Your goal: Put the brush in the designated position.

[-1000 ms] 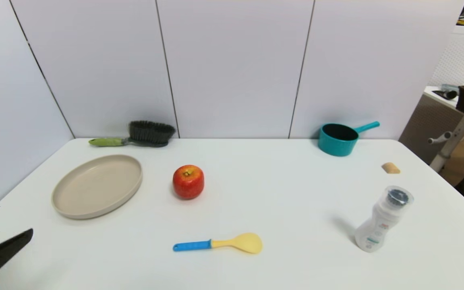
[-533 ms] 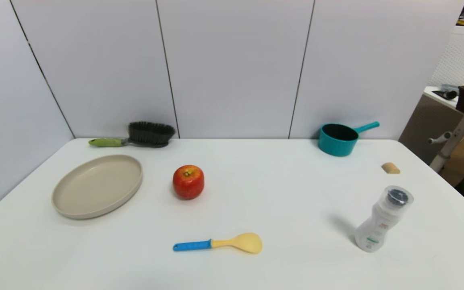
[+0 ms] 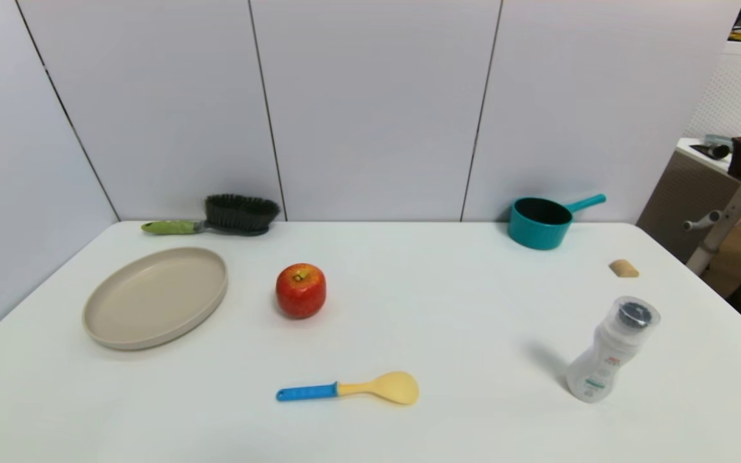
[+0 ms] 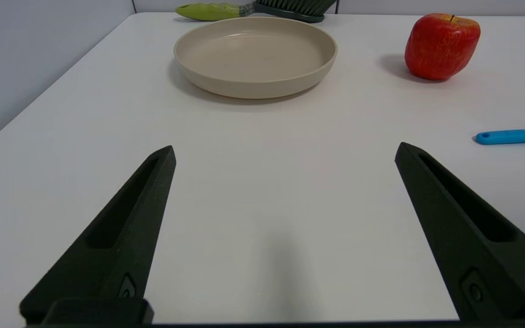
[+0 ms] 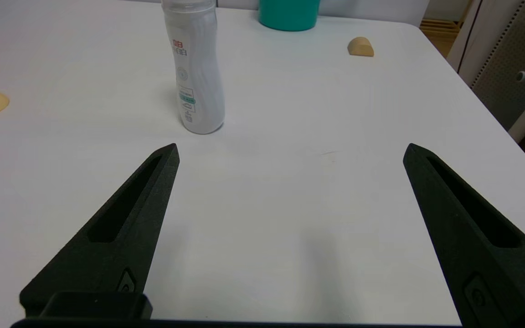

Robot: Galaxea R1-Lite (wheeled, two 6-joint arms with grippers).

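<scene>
Lying at the far edge of the white surface (image 3: 448, 308), against the wall panels, the brush (image 3: 216, 220) rests flat with its lime-green handle pointing away from the apple (image 3: 300, 290) and its dark bristles standing upward; it sits just behind the round beige plate (image 3: 155, 297), apart from the plate's rim. Nothing touches the brush. The apple stands beside the plate, on the side toward the teal pot (image 3: 541, 222), which sits at the far edge well apart from the apple. The blue-and-yellow spoon (image 3: 348, 388) lies nearer the robot than the apple, blue handle toward the plate's side. A white bottle (image 3: 610, 350) stands upright well apart from the apple, past the spoon's bowl, and a small tan piece (image 3: 624, 268) lies between the bottle and the pot. Neither arm shows in the head view. Left gripper (image 4: 285, 152): jaws spread wide, holding nothing, low over bare surface on the near side of the plate, the brush visible beyond the plate. Right gripper (image 5: 290, 150): jaws spread wide, holding nothing, low over bare surface on the near side of the bottle.
</scene>
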